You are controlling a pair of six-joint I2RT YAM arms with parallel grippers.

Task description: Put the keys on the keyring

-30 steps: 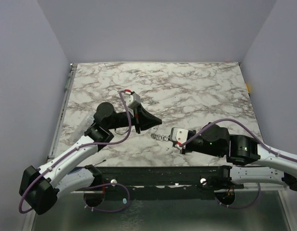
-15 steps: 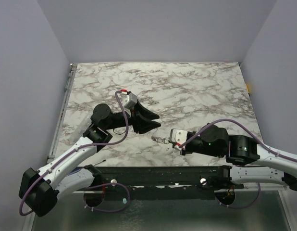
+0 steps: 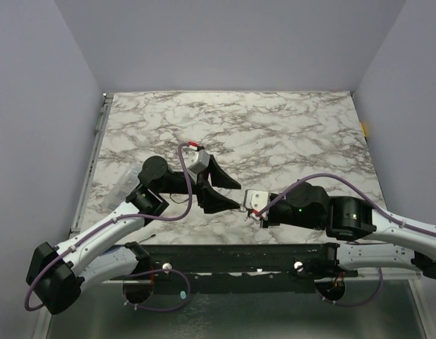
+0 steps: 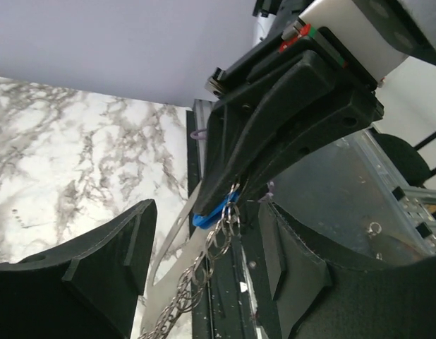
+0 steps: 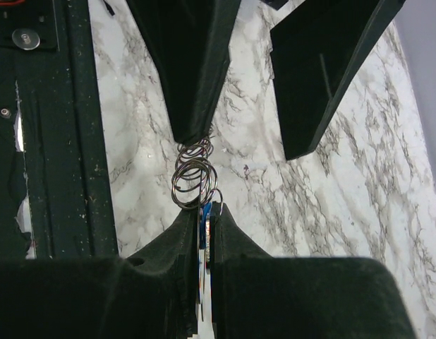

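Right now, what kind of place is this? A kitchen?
Probably a robot test booth, not a kitchen: plain walls box in a marble-patterned table, and a left arm and right arm are mounted on a metal rail.

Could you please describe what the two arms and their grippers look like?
The left arm and right arm have white links and black joints, each trailed by a purple cable. The left gripper and right gripper have black wedge-shaped fingers on red-marked silver blocks.

We see a grey-veined marble tabletop (image 3: pixel 288 127), lavender walls (image 3: pixel 225 42) on three sides, a metal rail (image 3: pixel 98 134) along its left edge, a clear plastic packet (image 3: pixel 120 185) lying near that edge, and a small yellow bit (image 3: pixel 364 128) at its right edge.
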